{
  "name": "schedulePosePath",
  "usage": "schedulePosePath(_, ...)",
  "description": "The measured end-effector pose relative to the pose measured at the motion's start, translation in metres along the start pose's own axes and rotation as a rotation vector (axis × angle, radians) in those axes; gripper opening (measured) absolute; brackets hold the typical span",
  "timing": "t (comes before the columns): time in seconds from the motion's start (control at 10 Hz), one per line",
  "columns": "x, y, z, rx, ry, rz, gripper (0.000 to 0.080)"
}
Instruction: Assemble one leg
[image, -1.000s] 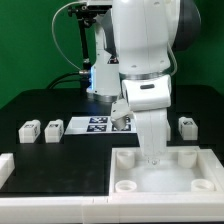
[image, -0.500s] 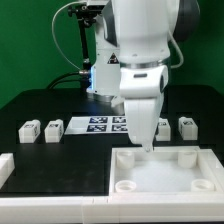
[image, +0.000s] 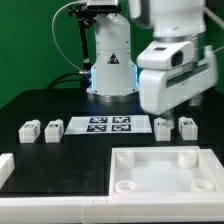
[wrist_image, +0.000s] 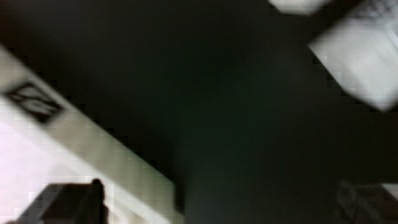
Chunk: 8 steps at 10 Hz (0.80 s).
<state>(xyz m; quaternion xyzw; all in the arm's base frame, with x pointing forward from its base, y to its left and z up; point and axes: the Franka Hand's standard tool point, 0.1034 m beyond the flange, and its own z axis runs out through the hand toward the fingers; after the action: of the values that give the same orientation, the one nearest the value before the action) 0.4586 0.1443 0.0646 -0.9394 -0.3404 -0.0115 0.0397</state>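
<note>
Several small white legs lie on the black table: two at the exterior view's left (image: 29, 129) (image: 53, 128) and two at its right (image: 163, 127) (image: 187, 125). The large white tray-like part (image: 165, 184) lies in front. The arm's hand (image: 168, 80) is raised above the right pair of legs, and its fingertips are not clear in that view. In the blurred wrist view the gripper (wrist_image: 214, 205) shows dark fingers (wrist_image: 63, 205) far apart at the frame's corners, with nothing between them.
The marker board (image: 105, 124) lies between the two pairs of legs. A white part (image: 5, 165) sits at the exterior view's left front edge. The robot base (image: 110, 60) stands behind. The wrist view shows a blurred white edge with a tag (wrist_image: 32, 97).
The hand has lifted out of the tray-like part and swung up and to the exterior view's right. The right pair of legs is now uncovered.
</note>
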Motion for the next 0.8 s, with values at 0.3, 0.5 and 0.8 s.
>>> schedulePosePath(0.3, 0.003, -0.005, 0.004, 0.02, 0.009, 0.295, 0.0649)
schedulePosePath(0.5, 0.003, -0.01, 0.005, 0.039, 0.008, 0.527, 0.0649)
schedulePosePath(0.8, -0.007, -0.04, 0.019, 0.048, -0.037, 0.758, 0.0649)
